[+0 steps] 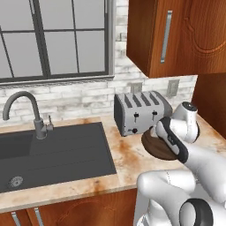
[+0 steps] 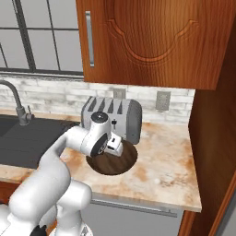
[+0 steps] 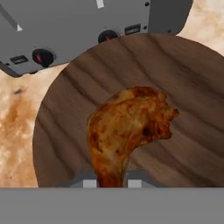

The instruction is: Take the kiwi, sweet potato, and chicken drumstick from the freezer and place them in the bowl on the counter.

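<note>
The gripper (image 3: pixel 111 183) is clamped tight on the narrow bone end of the chicken drumstick (image 3: pixel 127 131), its 2 fingertips pressing either side of the shank at 6 o'clock in the hand view. The meaty end of the drumstick hangs over the middle of the wooden bowl (image 3: pixel 183 87); whether it touches the bowl floor I cannot tell. Just beyond the bowl, at 12 o'clock, stands the grey 4-slot toaster (image 1: pixel 139 112). The bowl sits on the marbled counter (image 2: pixel 166 161), with the dark sink (image 1: pixel 53 154) well apart at 9 o'clock in the left base view. As a judgement: 1 of 3 items is about to be released; the bowl shows no kiwi or sweet potato, so those 2 seem left to fetch.
</note>
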Available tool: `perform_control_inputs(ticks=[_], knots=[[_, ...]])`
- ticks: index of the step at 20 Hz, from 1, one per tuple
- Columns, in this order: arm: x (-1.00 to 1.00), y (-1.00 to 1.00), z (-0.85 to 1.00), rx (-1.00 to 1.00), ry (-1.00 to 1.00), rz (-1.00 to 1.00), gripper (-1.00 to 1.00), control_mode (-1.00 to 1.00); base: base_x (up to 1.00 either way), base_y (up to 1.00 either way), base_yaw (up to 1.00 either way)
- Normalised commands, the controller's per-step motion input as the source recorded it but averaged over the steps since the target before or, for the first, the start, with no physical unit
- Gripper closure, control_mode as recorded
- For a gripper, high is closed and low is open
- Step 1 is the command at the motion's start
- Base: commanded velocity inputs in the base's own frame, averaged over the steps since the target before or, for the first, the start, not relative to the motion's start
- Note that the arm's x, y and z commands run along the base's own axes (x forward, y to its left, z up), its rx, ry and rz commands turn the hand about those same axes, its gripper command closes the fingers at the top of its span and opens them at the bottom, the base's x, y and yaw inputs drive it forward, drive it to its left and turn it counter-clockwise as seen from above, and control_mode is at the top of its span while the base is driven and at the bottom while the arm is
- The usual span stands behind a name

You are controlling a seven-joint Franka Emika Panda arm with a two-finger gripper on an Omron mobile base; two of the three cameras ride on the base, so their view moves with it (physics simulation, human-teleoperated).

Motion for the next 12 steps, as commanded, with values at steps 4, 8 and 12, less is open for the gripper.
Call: perform_control_inputs(ticks=[4, 8, 12], knots=[[0.29, -0.1, -0.43, 0.0, 0.06, 0.0, 1.0, -1.0, 0.0, 0.0, 0.0], [0.14, -0.15, -0.31, 0.0, 0.04, 0.0, 1.0, -1.0, 0.0, 0.0, 0.0], [0.15, -0.11, -0.4, 0.0, 0.04, 0.0, 1.0, -1.0, 0.0, 0.0, 0.0]])
